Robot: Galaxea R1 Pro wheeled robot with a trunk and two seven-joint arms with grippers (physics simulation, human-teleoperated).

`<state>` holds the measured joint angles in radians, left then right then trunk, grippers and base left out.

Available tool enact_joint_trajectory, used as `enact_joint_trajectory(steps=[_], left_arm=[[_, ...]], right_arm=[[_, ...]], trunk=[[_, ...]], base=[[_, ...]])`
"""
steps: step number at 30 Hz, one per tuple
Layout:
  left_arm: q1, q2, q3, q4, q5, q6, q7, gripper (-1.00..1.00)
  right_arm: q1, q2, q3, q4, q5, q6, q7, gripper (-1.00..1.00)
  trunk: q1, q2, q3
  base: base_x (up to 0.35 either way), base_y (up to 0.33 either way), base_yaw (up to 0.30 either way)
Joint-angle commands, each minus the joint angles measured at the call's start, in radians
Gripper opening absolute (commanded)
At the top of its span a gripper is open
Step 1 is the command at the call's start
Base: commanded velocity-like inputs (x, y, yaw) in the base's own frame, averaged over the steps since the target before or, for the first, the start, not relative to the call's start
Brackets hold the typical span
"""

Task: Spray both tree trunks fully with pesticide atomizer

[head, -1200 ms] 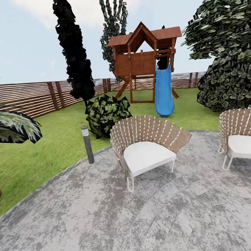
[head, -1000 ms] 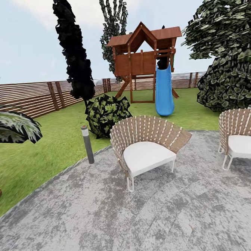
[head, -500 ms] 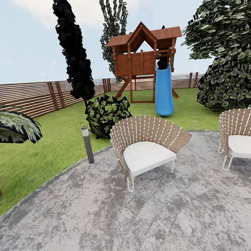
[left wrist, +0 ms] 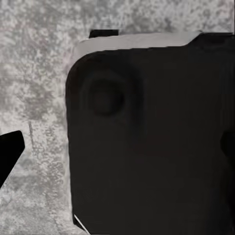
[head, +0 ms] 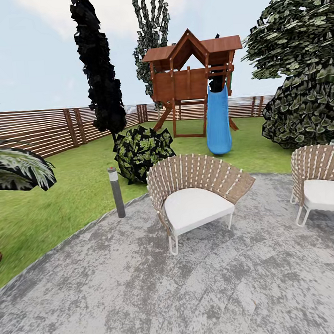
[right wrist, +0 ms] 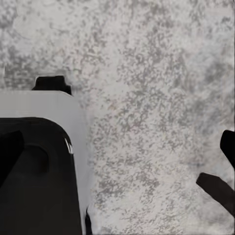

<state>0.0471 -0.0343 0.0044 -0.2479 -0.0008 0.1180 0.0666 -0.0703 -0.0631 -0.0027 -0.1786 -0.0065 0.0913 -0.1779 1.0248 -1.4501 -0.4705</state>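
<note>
I stand on a grey paved patio (head: 196,294) at the edge of the garden, facing its green lawn (head: 65,204) and brown slat fence (head: 40,128). The pesticide atomizer, the pesticide and the tree trunks are out of view. A leafy green crown (head: 297,28) rises at the upper right, its stem hidden. Both wrist views look down at the paving beside my own black and grey body (left wrist: 147,137) (right wrist: 39,161). A black fingertip (left wrist: 10,152) pokes in at one edge of the left wrist view, and dark fingertips (right wrist: 218,188) at one edge of the right wrist view.
Two woven chairs with white cushions (head: 196,195) (head: 320,186) stand ahead on the paving. A short bollard light (head: 116,190) marks the lawn's edge. Beyond are a round bush (head: 143,151), a dark cypress column (head: 98,67), a wooden playset (head: 190,75) with a blue slide (head: 218,123), and a big bush (head: 305,112).
</note>
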Motion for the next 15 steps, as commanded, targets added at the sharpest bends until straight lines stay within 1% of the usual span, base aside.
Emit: enact_joint_trajectory(steps=[1,2,3,4,5,6,7,9,10,12,13,15], left_arm=[[-0.164,0.001,-0.001,-0.169,0.001,-0.067,0.003,1.00],[-0.173,0.001,0.000,-0.152,0.001,-0.119,0.003,1.00],[-0.184,0.002,0.004,-0.125,0.001,-0.230,0.002,1.00],[-0.188,0.002,0.006,-0.113,0.001,-0.278,0.002,1.00],[-0.194,0.003,0.007,-0.089,0.001,-0.349,0.002,1.00],[-0.197,0.003,0.008,-0.079,0.001,-0.374,0.001,1.00],[-0.202,0.002,0.008,-0.057,0.001,-0.432,0.001,1.00],[-0.203,-0.001,0.008,-0.050,0.001,-0.452,0.001,1.00],[-0.205,-0.006,0.012,-0.042,0.007,-0.468,0.002,1.00],[-0.205,-0.006,0.014,-0.041,0.015,-0.470,0.001,1.00],[-0.205,-0.005,0.018,-0.040,0.054,-0.471,0.002,1.00],[-0.205,-0.004,0.019,-0.039,0.062,-0.471,0.002,1.00]], right_arm=[[-0.171,-0.004,0.003,0.004,-0.001,-0.026,-0.011,1.00],[-0.179,-0.005,0.003,0.015,-0.001,-0.054,-0.013,1.00],[-0.190,-0.004,0.004,0.033,0.001,-0.120,-0.016,1.00],[-0.194,-0.003,0.004,0.045,0.002,-0.152,-0.017,1.00],[-0.199,0.001,0.005,0.073,0.003,-0.204,-0.019,1.00],[-0.201,0.002,0.005,0.087,0.004,-0.222,-0.019,1.00],[-0.206,0.005,0.006,0.121,0.005,-0.267,-0.021,1.00],[-0.207,0.006,0.006,0.133,0.005,-0.283,-0.021,1.00],[-0.209,0.008,0.005,0.144,0.003,-0.298,-0.022,1.00],[-0.209,0.010,0.004,0.146,0.003,-0.299,-0.023,1.00],[-0.209,0.012,0.004,0.149,0.002,-0.300,-0.023,1.00],[-0.209,0.012,0.004,0.149,0.002,-0.300,-0.023,1.00]], trunk=[[0.000,0.000,0.000],[0.000,0.000,0.000],[0.000,0.000,0.000],[0.000,0.000,0.000],[0.000,0.000,0.000],[0.000,0.000,0.000],[0.000,0.000,0.000],[0.000,0.000,0.000],[0.000,0.000,0.000],[0.000,0.000,0.000],[0.000,0.000,0.000],[0.000,0.000,0.000]], base=[[0.000,0.000,0.000],[0.000,0.000,0.000],[0.000,0.000,0.000],[0.000,0.000,0.000],[0.000,0.000,0.000],[0.000,0.000,0.000],[0.000,0.000,0.000],[0.000,0.000,0.000],[0.000,0.000,0.000],[0.000,0.000,-0.006],[0.000,0.000,-0.244],[-0.002,0.000,-0.267]])
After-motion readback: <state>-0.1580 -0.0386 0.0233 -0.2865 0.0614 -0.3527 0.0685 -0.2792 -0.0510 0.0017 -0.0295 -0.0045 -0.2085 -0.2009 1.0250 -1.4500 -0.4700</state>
